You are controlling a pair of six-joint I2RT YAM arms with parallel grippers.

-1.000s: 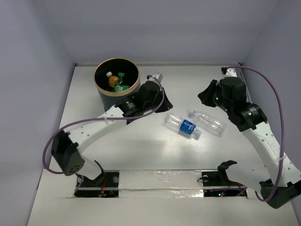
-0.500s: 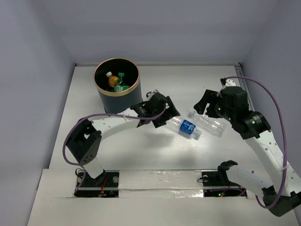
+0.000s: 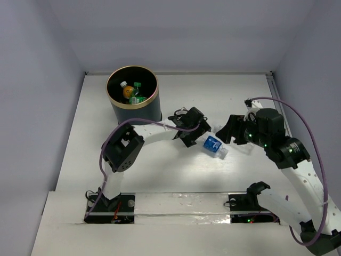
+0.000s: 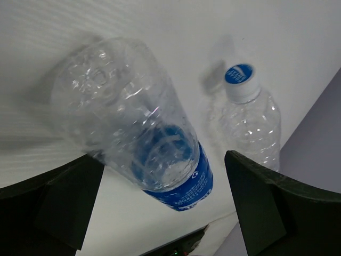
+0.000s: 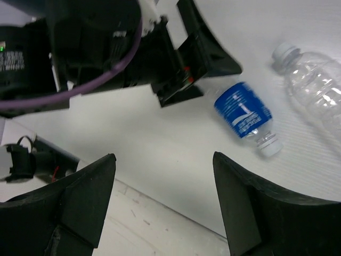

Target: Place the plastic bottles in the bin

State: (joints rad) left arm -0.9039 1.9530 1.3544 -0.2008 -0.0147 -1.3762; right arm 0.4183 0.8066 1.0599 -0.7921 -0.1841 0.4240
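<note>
The blue-label bottle point(image 3: 213, 145) lies on the table point(image 3: 160, 170), its long axis on a diagonal – white cap toward the near right, base toward the left gripper point(image 4: 160, 159). That claw is spread wide with the bottle's base end between its fingers point(image 4: 58, 205), not clamped. The label carries white print and a logo, too small to read. The wrist cameras show a second clear bottle point(image 5: 315, 85) just beside it, cap blue-topped with unreadable lettering – from above the right arm covers it. The right gripper point(image 5: 165, 157) hangs released, empty. Orange and green bottles sit in the bin point(image 3: 136, 113).
</note>
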